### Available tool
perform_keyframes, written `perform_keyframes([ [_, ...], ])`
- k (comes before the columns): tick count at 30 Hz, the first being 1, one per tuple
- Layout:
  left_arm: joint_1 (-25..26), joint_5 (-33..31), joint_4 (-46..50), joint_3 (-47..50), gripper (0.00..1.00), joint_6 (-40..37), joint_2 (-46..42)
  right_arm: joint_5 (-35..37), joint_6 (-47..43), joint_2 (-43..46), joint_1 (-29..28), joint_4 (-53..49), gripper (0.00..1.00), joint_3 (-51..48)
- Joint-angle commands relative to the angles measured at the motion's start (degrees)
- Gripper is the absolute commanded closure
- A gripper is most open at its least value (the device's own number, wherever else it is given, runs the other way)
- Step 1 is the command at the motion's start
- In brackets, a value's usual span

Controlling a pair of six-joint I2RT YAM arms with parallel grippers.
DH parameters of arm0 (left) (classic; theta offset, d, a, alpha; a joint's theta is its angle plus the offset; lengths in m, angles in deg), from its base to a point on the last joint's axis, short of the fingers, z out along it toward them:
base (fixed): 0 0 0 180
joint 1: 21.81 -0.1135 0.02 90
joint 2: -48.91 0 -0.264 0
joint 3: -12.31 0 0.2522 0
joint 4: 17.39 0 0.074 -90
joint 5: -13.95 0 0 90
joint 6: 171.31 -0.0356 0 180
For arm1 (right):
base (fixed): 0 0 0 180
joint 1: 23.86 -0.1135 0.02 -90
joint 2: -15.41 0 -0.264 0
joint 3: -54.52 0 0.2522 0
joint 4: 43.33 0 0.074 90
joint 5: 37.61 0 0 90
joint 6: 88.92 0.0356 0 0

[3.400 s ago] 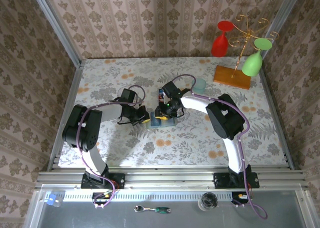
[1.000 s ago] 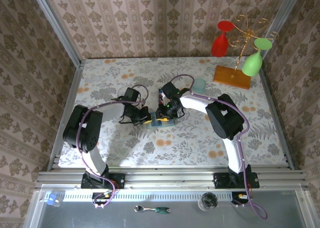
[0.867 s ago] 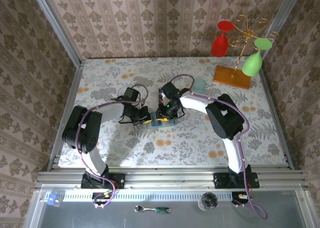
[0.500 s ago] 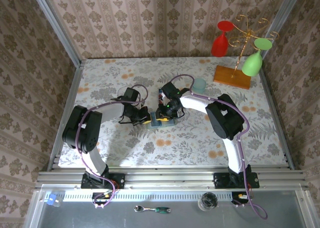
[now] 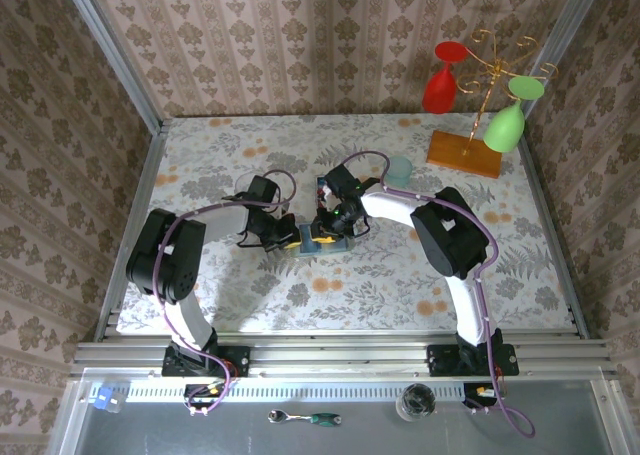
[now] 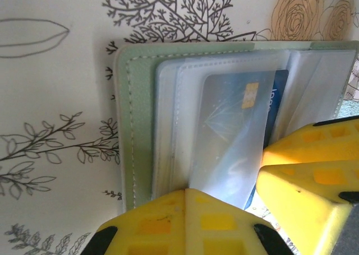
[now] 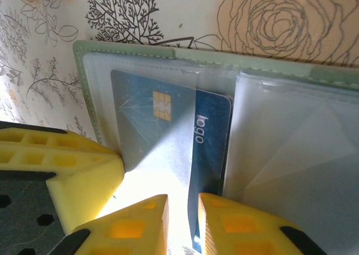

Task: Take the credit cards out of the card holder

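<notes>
Blue card (image 7: 212, 154) prob. between R gripper's open fingers, not yet gripped

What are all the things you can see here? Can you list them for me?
card holder: one, pale green, lying open mid-table
credit card: one, blue, partly out of a clear sleeve
cup: one, pale teal, behind the right arm
red wine glass: one, hanging on the rack
green wine glass: one, hanging on the rack
rack: one, gold wire, orange base, far right
table: one, floral cover
left gripper: one, yellow, shut, at the holder's left side
right gripper: one, yellow, astride the card's edge
</notes>
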Motion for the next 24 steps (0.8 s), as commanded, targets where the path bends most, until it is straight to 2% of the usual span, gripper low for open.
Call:
perform_keyframes([
  [1,-0.3,-1.16,2.54,0.2,1.0,-1.52,1.48,-2.75,0.58,0.22,-0.36,0.71,0.82,-1.07],
  [7,-0.33,-0.8,2.11,0.37,1.0,-1.43,1.78,-4.14,0.87,-1.31,-0.29,0.89,0.81,-0.5],
  [10,-0.34,-0.85,2.24,0.41,1.0,-1.51,1.6,-4.35,1.35,-1.44,-0.34,1.45,0.76,-0.83],
  [14,-0.36,-0.89,2.34,0.39,1.0,-1.53,1.11,-0.19,0.35,-1.37,-0.26,-2.09,0.73,0.03],
  [24,-0.6,-0.89,2.33,0.63,1.0,-1.7,0.72,6.85,-3.13,-0.65,-0.37,-6.05,0.73,3.14],
])
